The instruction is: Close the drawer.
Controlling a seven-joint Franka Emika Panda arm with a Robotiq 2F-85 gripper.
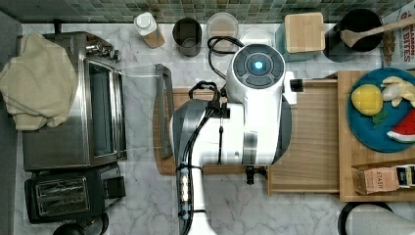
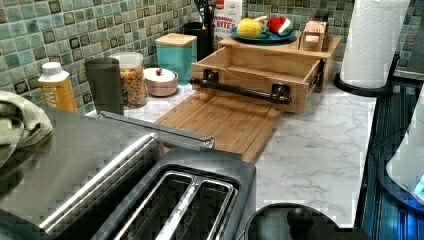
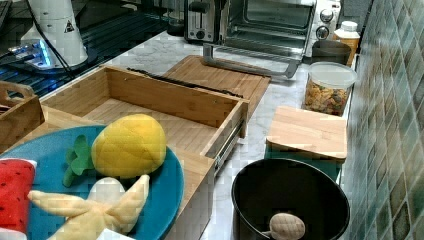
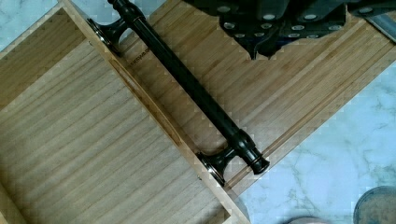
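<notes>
Reading "STASH", box [image 1: 379, 179] beside drawer [image 1: 313, 137]

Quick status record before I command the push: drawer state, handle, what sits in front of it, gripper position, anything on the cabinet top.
drawer: pulled well out of its cabinet, inside bare
handle: dark bar on the drawer front, untouched
in front of drawer: cutting board flat on the counter, under the handle
gripper: above the cutting board, on the outer side of the handle, not touching it; finger state unclear
cabinet top: blue plate with toy food
toaster oven door: open, resting near the board's far end
</notes>
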